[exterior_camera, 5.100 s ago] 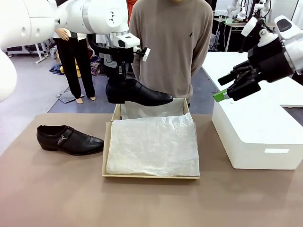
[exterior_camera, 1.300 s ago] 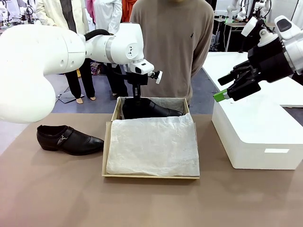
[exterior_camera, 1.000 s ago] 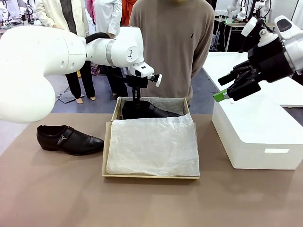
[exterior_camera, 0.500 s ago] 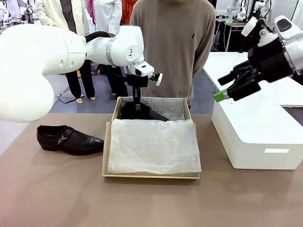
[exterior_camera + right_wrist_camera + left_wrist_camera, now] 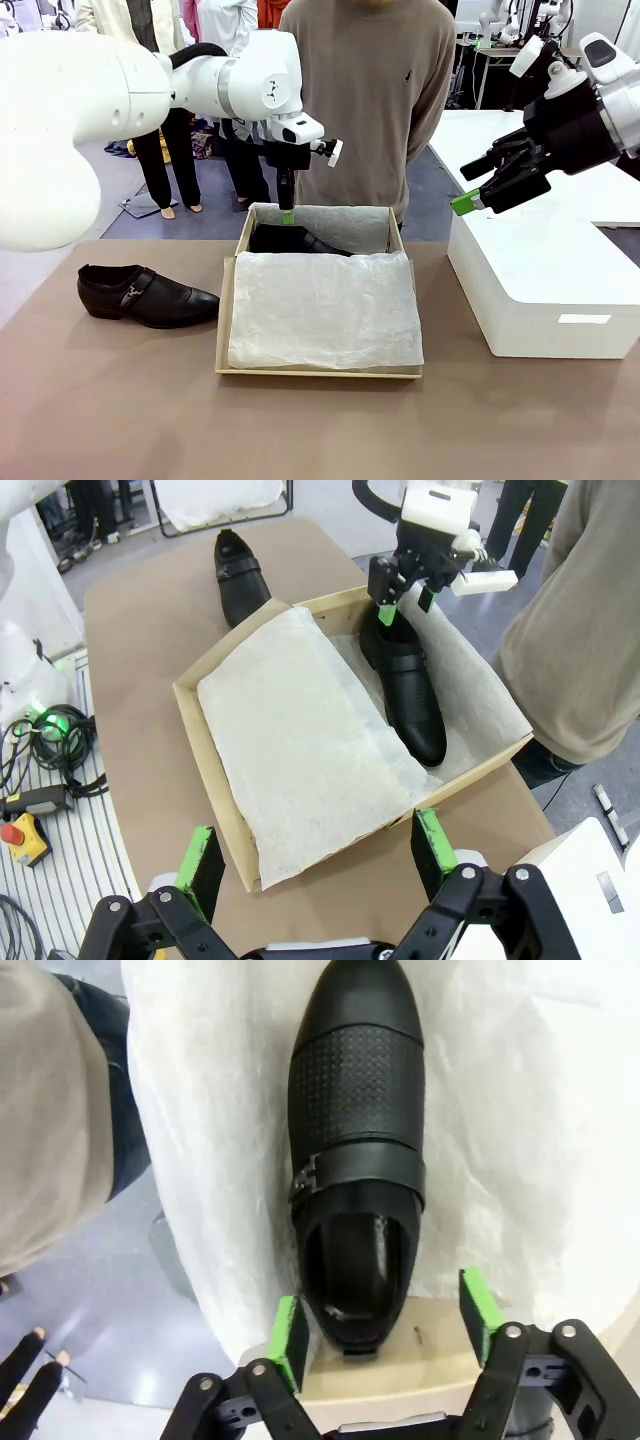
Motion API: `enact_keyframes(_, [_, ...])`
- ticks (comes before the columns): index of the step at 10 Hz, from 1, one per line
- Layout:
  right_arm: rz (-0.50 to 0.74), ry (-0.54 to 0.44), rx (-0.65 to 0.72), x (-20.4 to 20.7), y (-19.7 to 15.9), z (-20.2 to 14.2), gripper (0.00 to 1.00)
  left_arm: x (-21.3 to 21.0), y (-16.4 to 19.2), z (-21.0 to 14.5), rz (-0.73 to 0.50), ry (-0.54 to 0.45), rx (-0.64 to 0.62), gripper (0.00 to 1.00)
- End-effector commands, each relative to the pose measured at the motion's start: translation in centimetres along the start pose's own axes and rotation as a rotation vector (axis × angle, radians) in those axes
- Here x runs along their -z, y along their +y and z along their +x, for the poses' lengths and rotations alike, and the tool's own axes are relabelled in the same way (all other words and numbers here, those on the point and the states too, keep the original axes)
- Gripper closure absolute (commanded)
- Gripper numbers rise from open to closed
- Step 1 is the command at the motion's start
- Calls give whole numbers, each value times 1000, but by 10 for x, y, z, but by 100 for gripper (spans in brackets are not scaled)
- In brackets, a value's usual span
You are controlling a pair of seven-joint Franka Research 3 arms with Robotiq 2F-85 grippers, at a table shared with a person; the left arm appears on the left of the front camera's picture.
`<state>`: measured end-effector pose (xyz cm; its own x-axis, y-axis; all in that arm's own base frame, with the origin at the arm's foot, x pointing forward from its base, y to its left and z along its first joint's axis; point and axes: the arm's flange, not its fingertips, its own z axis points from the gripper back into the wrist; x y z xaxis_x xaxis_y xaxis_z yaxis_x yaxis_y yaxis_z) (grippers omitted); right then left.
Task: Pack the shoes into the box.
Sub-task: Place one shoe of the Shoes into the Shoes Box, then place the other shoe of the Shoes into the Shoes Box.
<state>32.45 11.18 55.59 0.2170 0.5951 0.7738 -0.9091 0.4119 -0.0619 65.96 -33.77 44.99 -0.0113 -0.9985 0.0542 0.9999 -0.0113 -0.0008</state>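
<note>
Left gripper (image 5: 288,211) hangs wide open and empty just above the heel of one shoe (image 5: 292,240) lying at the far end of the box (image 5: 227,310), right gripper (image 5: 468,201) open and idle at the right, other shoe (image 5: 146,295) on the table (image 5: 120,400) left of the box: judged half packed

Shoe (image 5: 292,241) in box (image 5: 227,325), second shoe (image 5: 145,295) left

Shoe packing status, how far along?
Done: one shoe lies in the box, on the tissue at its far side. In hand: nothing; the left gripper is open just above that shoe's heel, the right gripper open, off to the side. Left: the second shoe, on the table left of the box.
</note>
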Motion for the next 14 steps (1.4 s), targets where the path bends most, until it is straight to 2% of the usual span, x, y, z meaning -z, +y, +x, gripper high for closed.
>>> enact_keyframes(1, [13, -22, -19, 2, -4, 0, 0, -20, -9, -9, -14, -13, -4, 0])
enact_keyframes(2, [13, -22, -19, 2, -4, 0, 0, -25, -6, -14, -6, -9, -12, 0])
enact_keyframes(3, [13, -22, -19, 2, -4, 0, 0, -22, 9, -30, -118, -24, 41, 0])
enact_keyframes(4, [13, -22, -19, 2, -4, 0, 0, -21, -4, -6, 4, 3, -6, 0])
enact_keyframes(13, [13, -22, -19, 2, -4, 0, 0, -20, -4, -5, -8, -7, 10, 0])
enact_keyframes(14, [13, -22, -19, 2, -4, 0, 0, -32, -22, -14, 33, 17, 54, 0])
